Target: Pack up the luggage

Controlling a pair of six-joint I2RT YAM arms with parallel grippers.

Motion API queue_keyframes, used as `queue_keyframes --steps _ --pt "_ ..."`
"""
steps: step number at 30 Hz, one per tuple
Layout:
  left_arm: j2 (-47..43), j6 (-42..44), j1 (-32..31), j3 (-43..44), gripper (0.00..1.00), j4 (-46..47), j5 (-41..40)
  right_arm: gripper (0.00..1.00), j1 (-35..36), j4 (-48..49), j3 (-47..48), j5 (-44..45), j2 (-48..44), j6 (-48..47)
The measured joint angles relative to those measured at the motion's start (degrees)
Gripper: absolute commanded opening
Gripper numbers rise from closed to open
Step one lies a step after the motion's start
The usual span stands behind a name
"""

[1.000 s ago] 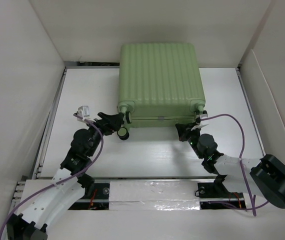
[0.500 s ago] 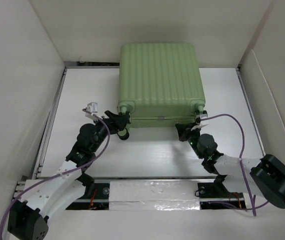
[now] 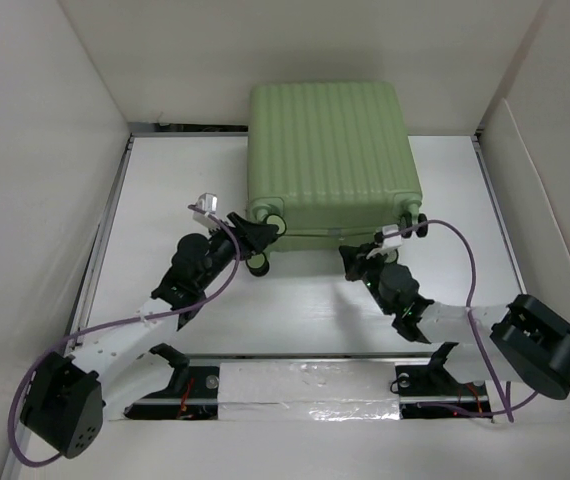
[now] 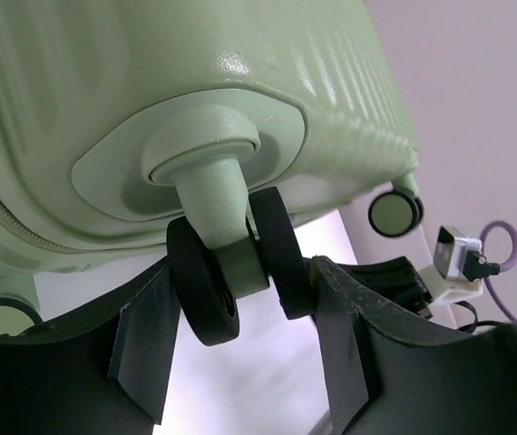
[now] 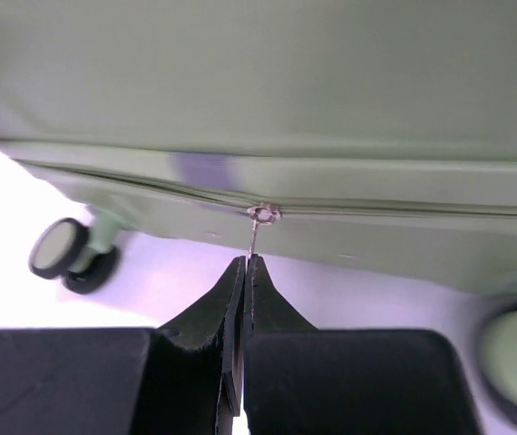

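Presently pinching the zipper pull (image 5: 256, 237) with the right gripper (image 5: 244, 272), pressed flat together on the thin metal tab just under the slider (image 5: 263, 214). Gripped that low and that tightly, most likely, to drag the slider along the zip line (image 5: 404, 212) crossing the near end of the luggage (image 3: 333, 150). Cannot tell from here whether to open the shell or to finish closing it.

Meanwhile bracketing a black spinner wheel (image 4: 206, 290) with the left gripper (image 4: 240, 313), spread apart, with a finger (image 4: 145, 344) close beside each disc of the twin wheel. Cannot tell whether actually pressing on the rubber. Probably placed there as a brace, to stop any sliding or swivelling of the case under the sideways pull on the zip.

Further out, lying flat on the white table (image 3: 185, 180): shell shut, ribbed green face up, wheel end turned toward the arm bases, body set toward the back wall and slightly skewed. Reaching in low from both near corners, elbows bowed outward, meeting the case at its near-left wheel and just right of the middle of its near end. Sensible to keep the pull in line with the zip, given so thin a tab.
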Motion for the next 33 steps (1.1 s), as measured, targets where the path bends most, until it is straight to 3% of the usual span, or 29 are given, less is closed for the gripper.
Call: queue_keyframes --steps 12,21,22,23,24,25,26,28,30,33 --pt "9.3 -2.2 -16.9 7.6 0.1 -0.5 -5.6 0.0 14.3 4.3 10.8 1.4 15.4 1.8" --pt "8.2 -0.9 -22.8 7.6 0.09 -2.1 -18.4 0.0 16.1 20.3 14.2 3.7 29.8 10.6" --pt "8.1 -0.8 -23.0 7.6 0.16 -2.2 -19.3 0.0 16.2 21.8 14.8 4.3 31.2 11.5" --pt "8.1 -0.6 -23.0 7.6 0.3 -2.3 -20.1 0.0 16.3 23.4 15.4 5.2 32.5 12.5" --pt "8.0 -0.6 -23.0 7.6 0.31 -2.3 -20.7 0.0 16.4 23.8 16.0 5.4 33.5 12.8" --pt "8.0 -0.4 -23.0 7.6 0.49 -2.3 -21.2 0.0 16.4 24.3 16.6 5.9 34.2 13.3" --pt "8.0 -0.3 -23.0 7.6 0.57 -2.3 -21.6 0.03 16.5 24.5 16.9 6.2 34.6 13.6" --pt "7.6 0.5 -23.3 7.6 0.72 -2.2 -21.8 0.32 16.5 24.5 17.1 6.3 34.8 14.7" --pt "6.5 1.8 -24.4 7.6 0.77 -2.5 -21.9 0.54 17.7 23.7 17.2 3.3 34.6 16.0" --pt "1.4 4.3 -25.9 7.6 0.8 -7.6 -23.7 0.65 20.3 23.2 14.8 0.5 32.3 17.0"
